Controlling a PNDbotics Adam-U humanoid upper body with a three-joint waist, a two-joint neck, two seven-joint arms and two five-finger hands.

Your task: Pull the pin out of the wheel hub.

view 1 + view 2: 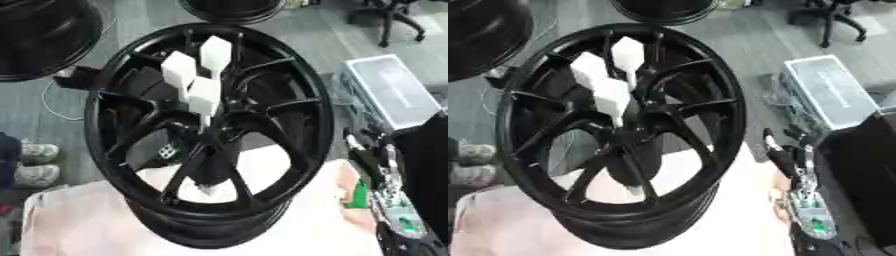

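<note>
The pins [204, 95], three white blocks, are still sitting in the wheel hub [210, 132] around its twelve o'clock side, so the pulling is not yet starting, while the right hand [796, 165] is hovering open at four o'clock, touching nothing.

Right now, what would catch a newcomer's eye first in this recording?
The big black wheel hub fills the middle, resting on a pale cloth. Three white blocky pins stand out from its centre. The right hand waits at the right edge, fingers up and relaxed, touching nothing.
</note>
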